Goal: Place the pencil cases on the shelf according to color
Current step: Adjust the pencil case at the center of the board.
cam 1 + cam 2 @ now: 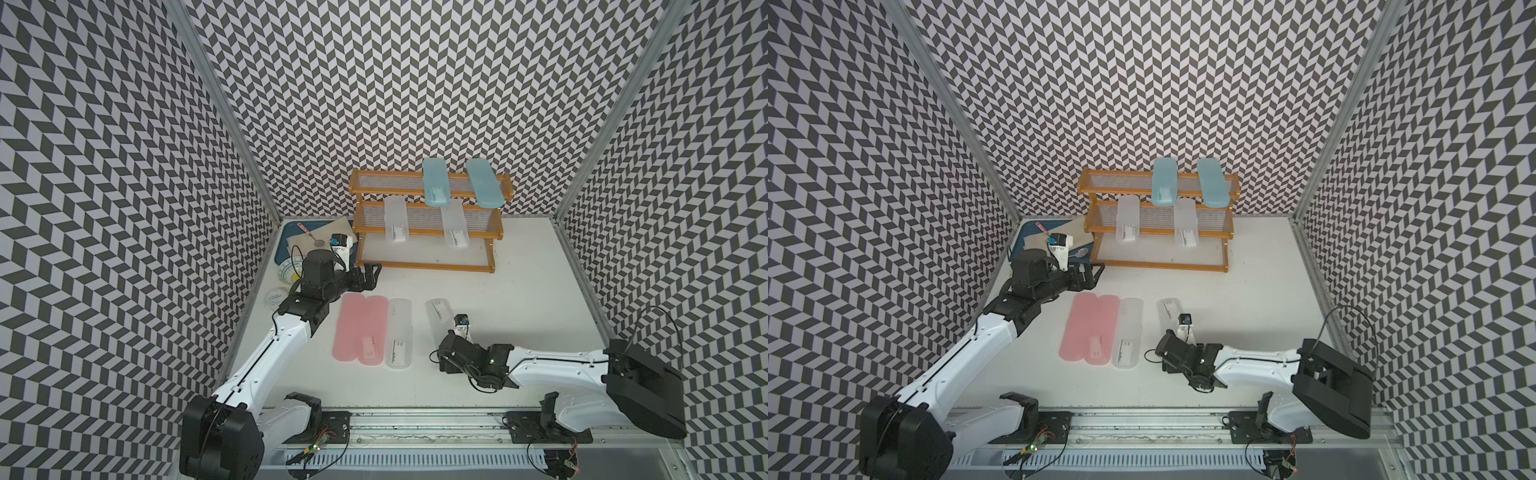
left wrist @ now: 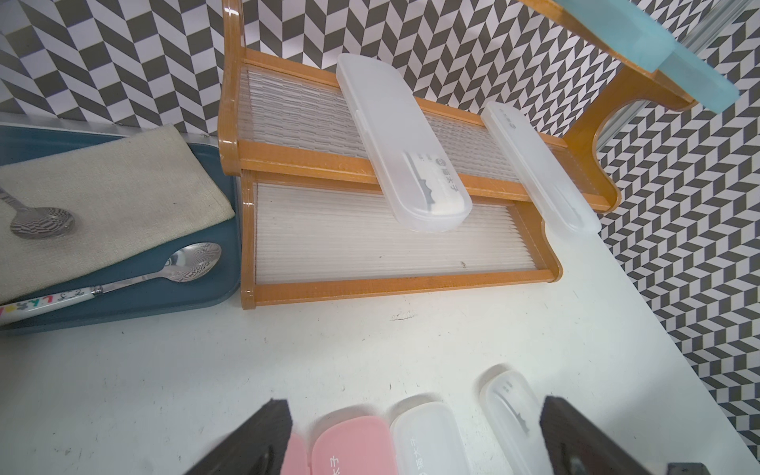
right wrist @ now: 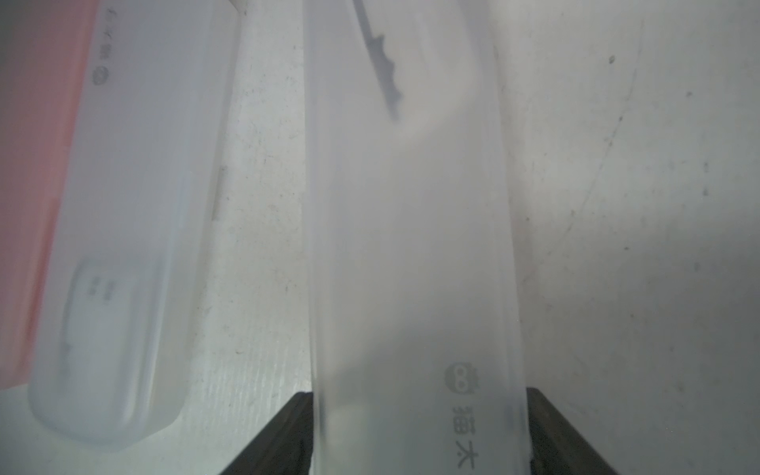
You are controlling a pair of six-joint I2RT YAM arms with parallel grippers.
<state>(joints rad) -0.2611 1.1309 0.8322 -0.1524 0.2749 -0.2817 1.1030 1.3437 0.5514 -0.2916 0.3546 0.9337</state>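
Right pincer (image 3: pixel 419 395) grips the white case (image 3: pixel 411 246) near one end; lift level, seat it on the shelf (image 1: pixel 428 265), middle tier.

Both top views overlook the table (image 1: pixel 519 332); wrist views sit close.

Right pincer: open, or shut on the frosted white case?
Shut: in the right wrist view the right pincer has its fingers against both sides of the frosted white case.

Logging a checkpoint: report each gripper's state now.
Left gripper: open, holding nothing.
Right gripper: closed on the sides of a frosted white case.
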